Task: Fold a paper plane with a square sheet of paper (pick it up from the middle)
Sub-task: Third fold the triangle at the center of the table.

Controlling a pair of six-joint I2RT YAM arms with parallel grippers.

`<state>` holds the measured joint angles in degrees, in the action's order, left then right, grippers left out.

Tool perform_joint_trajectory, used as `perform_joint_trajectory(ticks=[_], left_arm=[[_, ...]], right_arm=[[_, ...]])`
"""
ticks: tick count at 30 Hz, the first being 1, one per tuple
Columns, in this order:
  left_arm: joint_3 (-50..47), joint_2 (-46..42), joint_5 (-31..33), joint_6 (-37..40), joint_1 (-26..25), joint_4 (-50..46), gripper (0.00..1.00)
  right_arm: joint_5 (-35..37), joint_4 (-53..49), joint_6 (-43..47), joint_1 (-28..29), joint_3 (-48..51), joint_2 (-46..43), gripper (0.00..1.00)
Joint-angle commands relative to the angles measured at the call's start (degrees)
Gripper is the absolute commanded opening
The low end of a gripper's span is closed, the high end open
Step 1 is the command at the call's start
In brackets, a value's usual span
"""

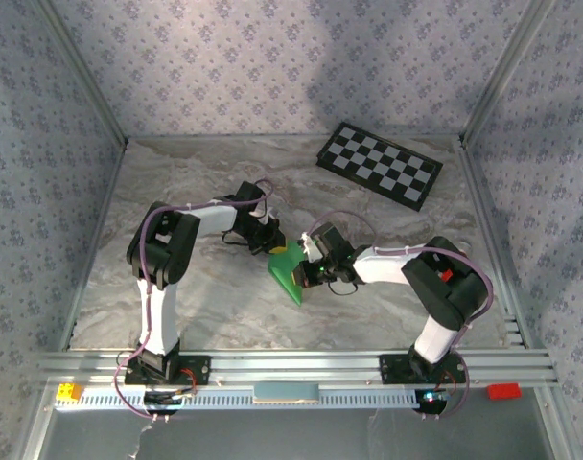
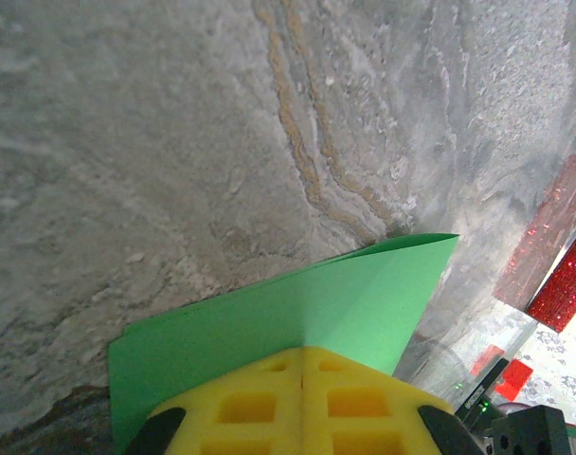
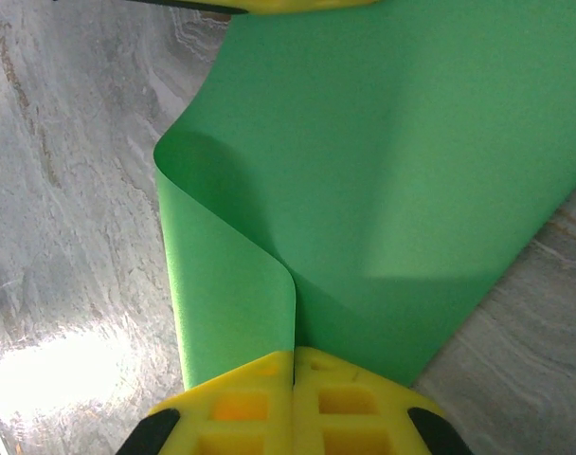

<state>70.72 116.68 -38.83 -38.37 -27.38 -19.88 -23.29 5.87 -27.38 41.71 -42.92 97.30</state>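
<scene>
The square sheet of paper [image 1: 290, 271] is bright green and hangs between both arms at the table's middle, just above the marble top. My left gripper [image 1: 269, 240] is shut on its far edge. In the left wrist view the yellow fingertips [image 2: 269, 379] meet on a crease of the paper [image 2: 297, 299]. My right gripper [image 1: 307, 266] is shut on the opposite edge. In the right wrist view the sheet [image 3: 392, 161] curls over beside the right gripper [image 3: 294, 353], and the left gripper's yellow fingers [image 3: 297, 4] show at the top. A paper plane is out of view.
A black-and-white checkerboard [image 1: 380, 164] lies at the back right. A yellow block [image 1: 69, 391] and a red block [image 1: 503, 390] sit on the aluminium rail [image 1: 291, 364] at the near edge. Metal frame posts bound the table on both sides.
</scene>
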Motion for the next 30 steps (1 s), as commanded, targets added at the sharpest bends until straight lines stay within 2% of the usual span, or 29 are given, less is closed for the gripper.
perform_joint_trajectory(ticks=[1, 15, 25, 28, 30], left_arm=[[-2.0, 1.4, 3.4, 0.7, -0.3, -3.4, 0.03], [-1.8, 0.4, 3.3, 0.7, -0.4, -3.1, 0.04], [4.5, -5.4, 5.7, 2.5, 0.0, -6.3, 0.24], [3.8, -9.0, 7.6, 2.1, 0.3, -6.2, 0.32], [1.7, -11.8, 8.8, 1.1, 0.6, -5.6, 0.32]], right_arm=[[1.5, -1.5, 1.1, 0.2, -1.1, 1.2, 0.00], [2.4, -3.0, 1.4, 1.0, -1.6, 2.0, 0.00], [2.2, -2.6, 1.9, 0.9, -1.3, 1.9, 0.00], [2.0, -2.2, 1.6, 1.0, -1.1, 2.0, 0.00], [2.0, -1.8, 1.5, 1.0, -1.1, 2.1, 0.00]])
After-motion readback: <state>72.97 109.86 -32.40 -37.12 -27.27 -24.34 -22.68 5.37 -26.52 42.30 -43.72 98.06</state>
